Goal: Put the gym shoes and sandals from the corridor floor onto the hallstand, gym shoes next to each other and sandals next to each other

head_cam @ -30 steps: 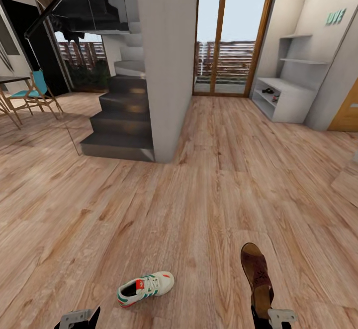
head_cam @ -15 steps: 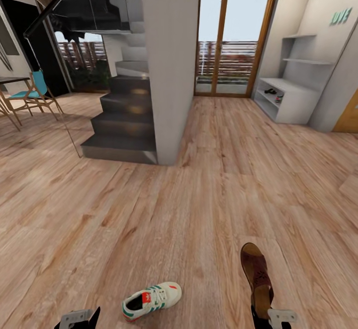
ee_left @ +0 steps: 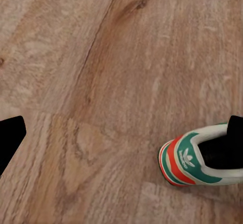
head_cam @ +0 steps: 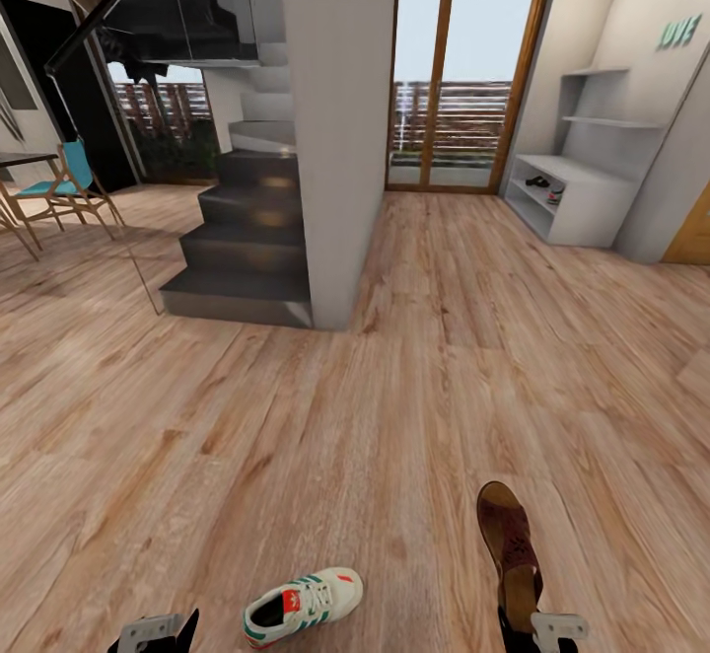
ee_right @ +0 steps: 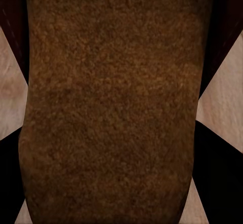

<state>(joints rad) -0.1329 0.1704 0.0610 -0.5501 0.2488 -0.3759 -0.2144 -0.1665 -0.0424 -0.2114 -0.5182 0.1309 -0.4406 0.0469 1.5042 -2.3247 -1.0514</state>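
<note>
A corridor of wood-plank floor seen from the robot's head. The hallstand, a pale unit with a low bench and open shelves, stands far off beside the glass door. On its shelf sit two small things, one dark and one with a red-and-white look; they appear to be a sandal and a gym shoe already put away, though they are too small to be sure. Well apart from the hallstand, near the robot, one white gym shoe with green stripes lies on the floor, and one brown sandal is held at its heel by the right gripper, closed around it. The left gripper is spread wide and empty, the gym shoe's heel by one finger. Judging from this, about half the task is done: one sandal is in hand, one gym shoe waits
</note>
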